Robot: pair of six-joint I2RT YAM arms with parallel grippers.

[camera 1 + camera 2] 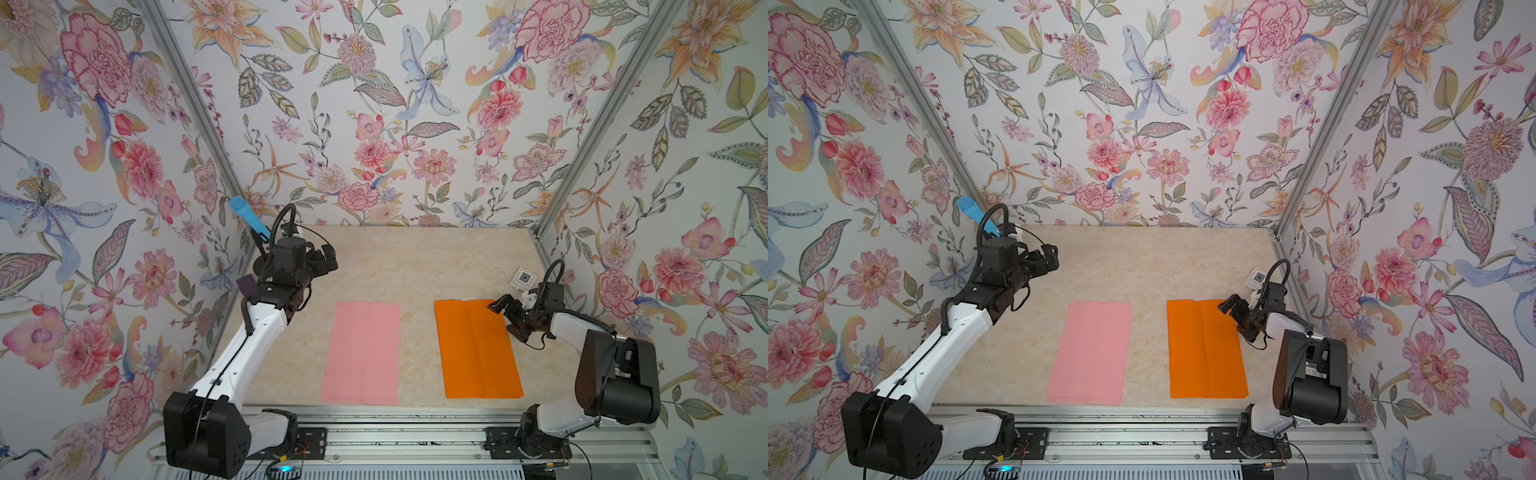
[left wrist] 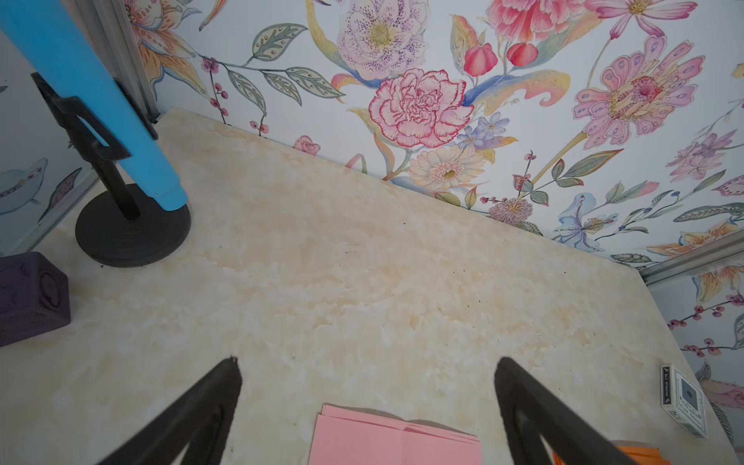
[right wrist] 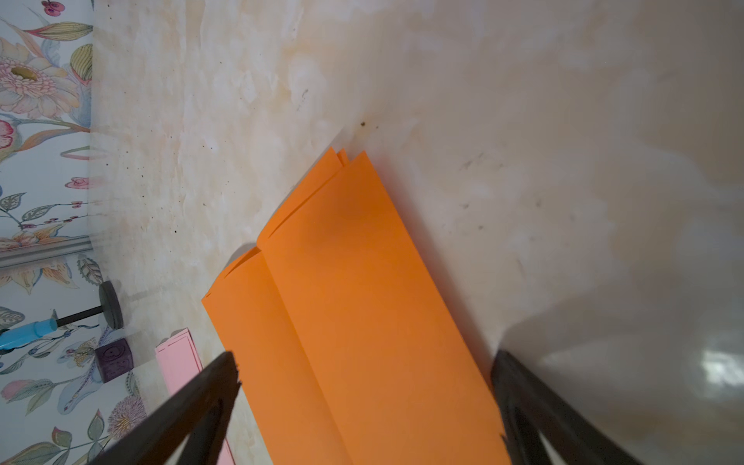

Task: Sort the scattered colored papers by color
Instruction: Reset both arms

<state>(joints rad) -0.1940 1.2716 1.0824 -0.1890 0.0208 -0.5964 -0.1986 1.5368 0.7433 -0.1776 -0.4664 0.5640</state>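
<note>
Near edge of the table (image 1: pixel 415 266): two piles, side by side and well apart in both top views. The pink papers (image 1: pixel 361 353) lie toward the left arm, the orange papers (image 1: pixel 478 349) toward the right arm. Each pile is one colour only. Sheet edges at the far ends sit a little fanned, orange (image 3: pixel 342 161) in the right wrist view and pink (image 2: pixel 394 422) in the left wrist view. No loose sheet shows anywhere else. Judgement: the sorting looks finished, or short only of squaring the edges.

Mid table, right side: the right gripper (image 1: pixel 505 318) hangs over the far right corner of the orange pile. Its jaws are spread wide and straddle the pile's width in the wrist view (image 3: pixel 364 358). Nothing is pinched. Whether a tip brushes the top sheet, I cannot tell.

Farther, left side: the left gripper (image 1: pixel 326 259) is raised above bare table beyond the pink pile, jaws spread wide (image 2: pixel 368 362), empty, touching nothing.

Far edges: a white card (image 1: pixel 523 278) by the right wall, a purple block (image 2: pixel 32 298) and a blue tube on a black stand (image 2: pixel 133 225) in the left corner. None of them is among the papers.
</note>
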